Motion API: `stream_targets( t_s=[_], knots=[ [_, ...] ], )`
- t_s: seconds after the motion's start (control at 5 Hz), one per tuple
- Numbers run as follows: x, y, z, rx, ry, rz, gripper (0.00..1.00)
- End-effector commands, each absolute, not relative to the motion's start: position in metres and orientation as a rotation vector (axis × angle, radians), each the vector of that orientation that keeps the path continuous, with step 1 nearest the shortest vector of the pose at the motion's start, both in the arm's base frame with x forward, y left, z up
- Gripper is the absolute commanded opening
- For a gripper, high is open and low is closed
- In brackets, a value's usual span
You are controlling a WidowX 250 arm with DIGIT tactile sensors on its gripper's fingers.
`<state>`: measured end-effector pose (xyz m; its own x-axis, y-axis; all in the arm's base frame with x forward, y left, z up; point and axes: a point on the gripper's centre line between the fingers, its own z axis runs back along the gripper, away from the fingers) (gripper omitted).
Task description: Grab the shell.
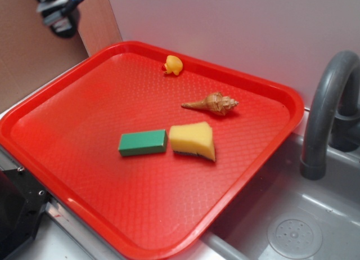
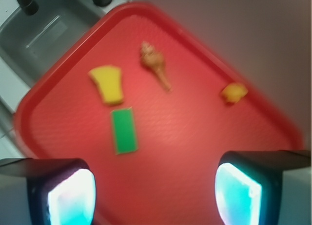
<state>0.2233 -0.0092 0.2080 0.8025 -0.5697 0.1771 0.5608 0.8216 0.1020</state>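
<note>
Jaws wide apart and empty, the gripper point(image 2: 154, 193) hangs high over the near part of the red tray point(image 2: 195, 152), nothing between its fingers point(image 2: 70, 196) but bare tray. Just ahead of the jaws and a little toward the left finger lies the green block point(image 2: 124, 130), lengthwise to the view. Beyond that, the yellow sponge point(image 2: 109, 84), further left. And there's the target: the shell point(image 2: 155, 64), further out than the block, roughly on the centre line between the jaws, lying flat with its thin point aimed back toward the gripper. Off past the right finger sits the little yellow duck point(image 2: 234, 92), well apart. I'd call this the approach stage, nothing grabbed yet. Next, it needs to travel forward over the shell, then drop with the jaws straddling the knobbly body.
</note>
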Motion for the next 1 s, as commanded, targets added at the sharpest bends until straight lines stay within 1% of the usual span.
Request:
stream_targets(
  t_s=[0.0, 0.2, 0.4, 0.6, 0.8],
  knots=[
    [0.276, -0.044, 0.192, 0.016, -0.266, -0.666, 1.0],
    [0.298, -0.053, 0.168, 0.011, -0.264, -0.673, 1.0],
    [0.321, -0.065, 0.136, 0.029, -0.249, -0.691, 1.0],
    [0.333, -0.069, 0.106, 0.041, -0.229, -0.714, 1.0],
    [0.329, -0.079, 0.076, 0.058, -0.193, -0.779, 1.0]
  ],
)
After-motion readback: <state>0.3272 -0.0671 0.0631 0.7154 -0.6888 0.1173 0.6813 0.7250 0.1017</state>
